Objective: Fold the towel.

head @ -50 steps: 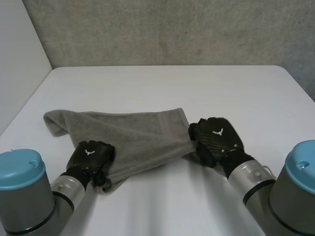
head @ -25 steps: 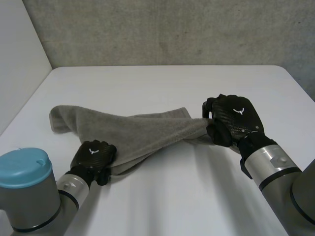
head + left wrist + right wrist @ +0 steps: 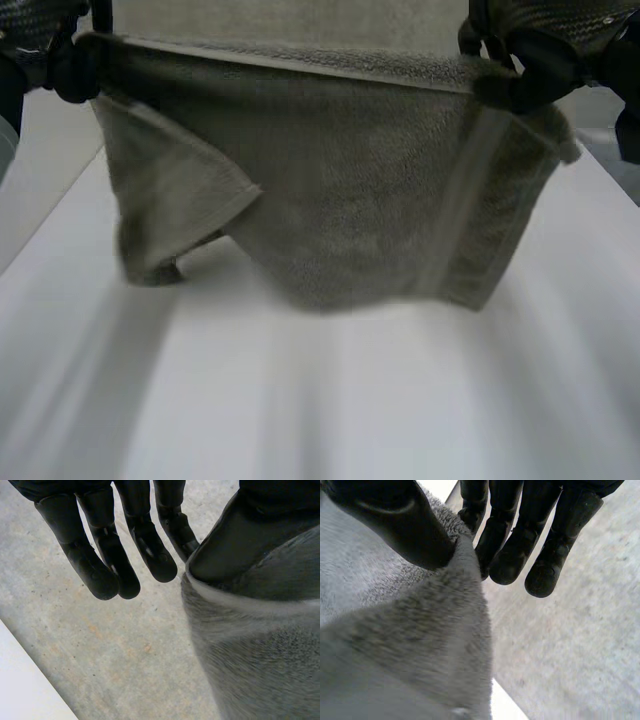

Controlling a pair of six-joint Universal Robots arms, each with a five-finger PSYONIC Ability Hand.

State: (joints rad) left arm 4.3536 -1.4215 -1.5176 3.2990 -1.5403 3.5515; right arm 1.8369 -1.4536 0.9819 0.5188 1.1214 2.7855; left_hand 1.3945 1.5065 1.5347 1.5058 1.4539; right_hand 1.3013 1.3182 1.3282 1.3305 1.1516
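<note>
The grey towel [image 3: 350,200] hangs spread out above the white table [image 3: 350,400], its top edge stretched between my two hands. My left hand [image 3: 45,40] pinches the towel's upper left corner. In the left wrist view its thumb [image 3: 235,540] presses on the towel [image 3: 260,670] while the other fingers [image 3: 100,555] hang straight beside it. My right hand [image 3: 540,55] pinches the upper right corner. There the thumb [image 3: 395,520] clamps the towel [image 3: 410,645] against the fingers [image 3: 520,540]. One lower corner [image 3: 190,190] is folded over the front.
A grey concrete wall [image 3: 125,655] stands behind the table. The towel's lowest folds [image 3: 150,265] hang just over the tabletop in the middle and toward the right. A woven band [image 3: 470,200] runs down the towel's right side.
Both hands have risen from the table and moved apart, lifting the towel and spreading it. The left hand has closed on its corner.
</note>
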